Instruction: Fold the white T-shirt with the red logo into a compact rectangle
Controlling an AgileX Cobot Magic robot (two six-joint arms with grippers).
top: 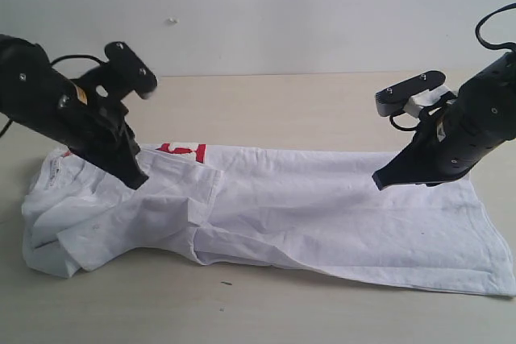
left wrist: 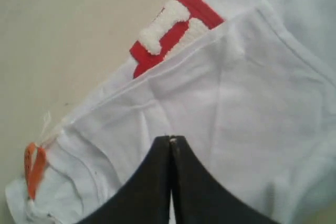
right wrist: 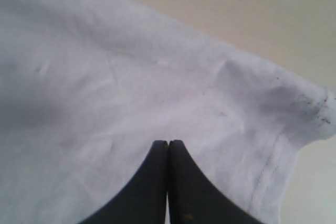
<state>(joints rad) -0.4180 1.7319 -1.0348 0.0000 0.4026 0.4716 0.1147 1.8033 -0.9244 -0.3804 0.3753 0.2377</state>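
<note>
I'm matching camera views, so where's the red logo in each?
Exterior view: red logo peeks from the white T-shirt's far edge, near the left tool.
Left wrist view: logo half covered by a white fold, ahead of the tool.
Right wrist view: not visible.
Shared landmark: the fold edge covering it.

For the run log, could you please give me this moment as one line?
white T-shirt: partly folded | red logo: mostly covered | left gripper: shut, by collar | right gripper: shut, toward hem
</note>
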